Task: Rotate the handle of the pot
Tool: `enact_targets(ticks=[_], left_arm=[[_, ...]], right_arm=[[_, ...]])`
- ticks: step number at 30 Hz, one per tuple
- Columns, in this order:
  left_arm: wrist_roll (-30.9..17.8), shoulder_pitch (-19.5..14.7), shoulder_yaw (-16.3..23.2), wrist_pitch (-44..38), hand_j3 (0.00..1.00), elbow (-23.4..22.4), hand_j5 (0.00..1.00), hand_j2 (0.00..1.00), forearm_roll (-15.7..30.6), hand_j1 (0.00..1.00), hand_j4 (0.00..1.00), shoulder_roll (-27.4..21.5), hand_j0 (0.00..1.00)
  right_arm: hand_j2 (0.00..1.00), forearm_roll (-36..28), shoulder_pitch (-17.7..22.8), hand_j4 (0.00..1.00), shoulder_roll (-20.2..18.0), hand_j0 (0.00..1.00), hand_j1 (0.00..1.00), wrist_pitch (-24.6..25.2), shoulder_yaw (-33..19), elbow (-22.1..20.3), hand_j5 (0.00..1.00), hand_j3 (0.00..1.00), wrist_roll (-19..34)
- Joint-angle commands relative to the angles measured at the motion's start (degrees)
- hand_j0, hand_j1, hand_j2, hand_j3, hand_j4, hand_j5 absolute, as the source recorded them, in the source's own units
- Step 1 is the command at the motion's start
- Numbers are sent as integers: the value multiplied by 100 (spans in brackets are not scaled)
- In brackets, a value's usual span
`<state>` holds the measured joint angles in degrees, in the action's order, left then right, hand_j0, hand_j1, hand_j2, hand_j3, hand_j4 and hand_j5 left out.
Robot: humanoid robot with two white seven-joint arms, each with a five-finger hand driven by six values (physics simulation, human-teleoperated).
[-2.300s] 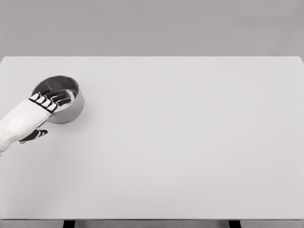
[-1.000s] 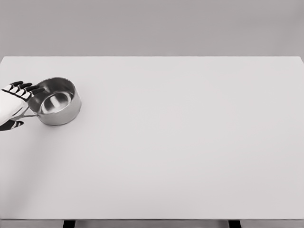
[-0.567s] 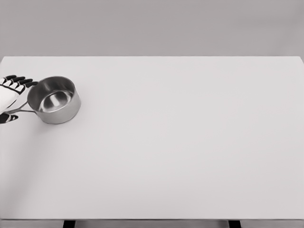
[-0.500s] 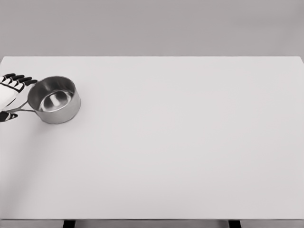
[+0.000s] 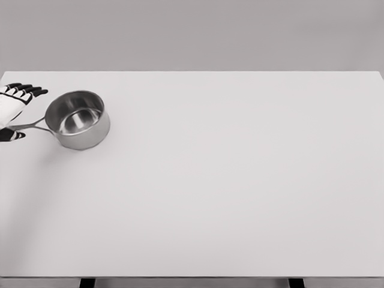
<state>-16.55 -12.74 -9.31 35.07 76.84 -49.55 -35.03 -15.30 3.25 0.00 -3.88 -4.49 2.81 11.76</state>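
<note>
I have the left robot hand (image 5: 13,111) at the far left edge of the head view, only partly in frame, with the dark fingers (image 5: 29,90) stretched out toward the pot and the thumb (image 5: 12,135) lying lower, below the handle. The fingers are spread rather than curled, and I see nothing closed inside them; the handle (image 5: 30,126) runs between fingers and thumb, but I cannot tell whether the palm touches it, since that part is cut off by the frame. Compared with half a second ago, the pot (image 5: 78,119) sits a little further right and slightly further back on the desk (image 5: 240,180), and the handle now points left and a touch toward me, with more of its length showing. A couple of seconds ago the hand lay over the pot's rim; it has since pulled back to the left, clear of the bowl. I read that as the turn being largely done, with the last nudge having slid the pot as well as swung it. The pot stands upright near the desk's left end, toward the back. My right arm is out of view.
</note>
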Motion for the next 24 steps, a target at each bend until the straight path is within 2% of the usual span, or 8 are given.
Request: enact_targets(ticks=[1,4,8,15,24], left_arm=[[3,-17,113,-7,100,-231,100,100,24,100,100,-4,100],[11,-123,122,-7,100,-354,100,100,-46,100,100,5,100],[11,-387,333,-7,100,-609,100,100,-55,100,100,5,100],[11,-501,491,-7,100,-697,100,100,-46,100,100,5,100],[11,-853,535,-7,100,-1321,100,100,-46,100,100,31,100]], right_arm=[[100,1,0,100,0,100,100,1,0,0,100,100,1],[100,1,0,100,0,100,100,1,0,0,100,100,1],[100,1,0,100,0,100,100,1,0,0,100,100,1],[100,1,0,100,0,100,100,1,0,0,100,100,1],[100,1,0,100,0,100,100,1,0,0,100,100,1]])
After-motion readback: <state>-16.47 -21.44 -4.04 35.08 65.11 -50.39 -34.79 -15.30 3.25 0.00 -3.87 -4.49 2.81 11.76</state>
